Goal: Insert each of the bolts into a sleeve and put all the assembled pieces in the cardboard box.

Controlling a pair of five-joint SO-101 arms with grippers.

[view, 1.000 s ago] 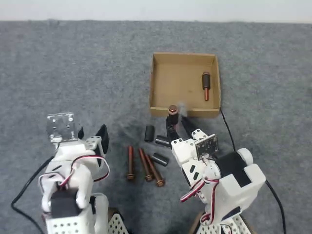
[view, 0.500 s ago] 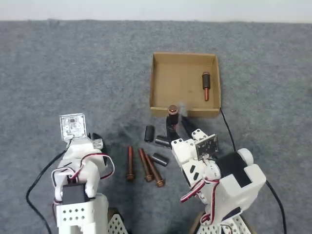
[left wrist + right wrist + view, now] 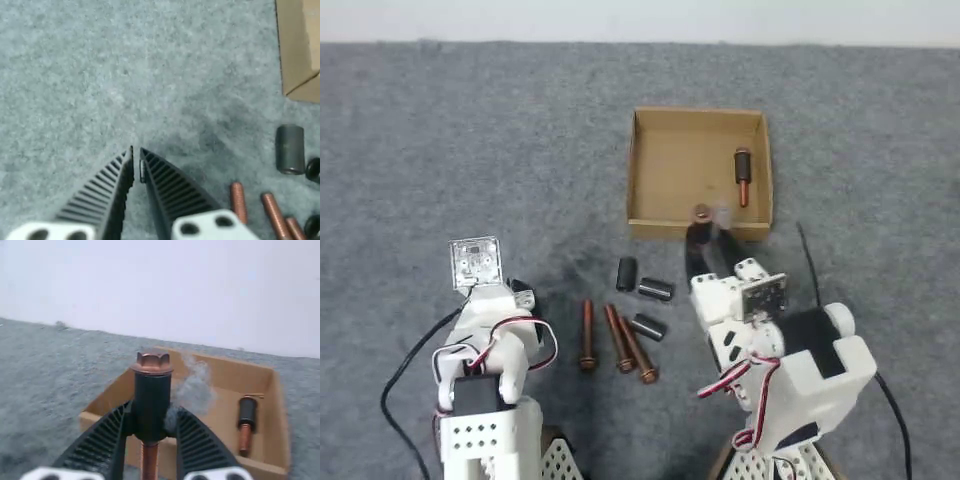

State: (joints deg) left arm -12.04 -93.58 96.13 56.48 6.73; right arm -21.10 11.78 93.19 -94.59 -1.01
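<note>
Bimanual bolt-and-sleeve assembly, seen from the high view and both wrist views. The right gripper (image 3: 703, 238) (image 3: 150, 416) is closed on the held piece (image 3: 701, 213) (image 3: 150, 399), a copper-coloured bolt seated in a dark sleeve. Its ribbed fingers (image 3: 111, 432) press the sleeve from both sides. The piece stands upright, with the hexagonal head on top and the threaded shank showing below the sleeve. It sits at the near wall of the cardboard box (image 3: 632, 170) (image 3: 272, 390) (image 3: 300, 50); whether it is already past the rim cannot be told. A finished piece (image 3: 743, 176) (image 3: 245, 421) lies on the box floor close to the right-hand wall, well apart from the held piece.

The left gripper (image 3: 136, 161) has its jaws almost together, with only a thin slit between them and nothing held. It hangs over bare grey mat (image 3: 470, 130) (image 3: 100, 75), to the left of the parts.

Three loose bolts (image 3: 617, 338) (image 3: 239, 201) lie side by side on the mat between the two arms, heads toward the robot. Three loose sleeves (image 3: 656, 290) (image 3: 290, 149) lie between the bolts and the box, none touching the box
</note>
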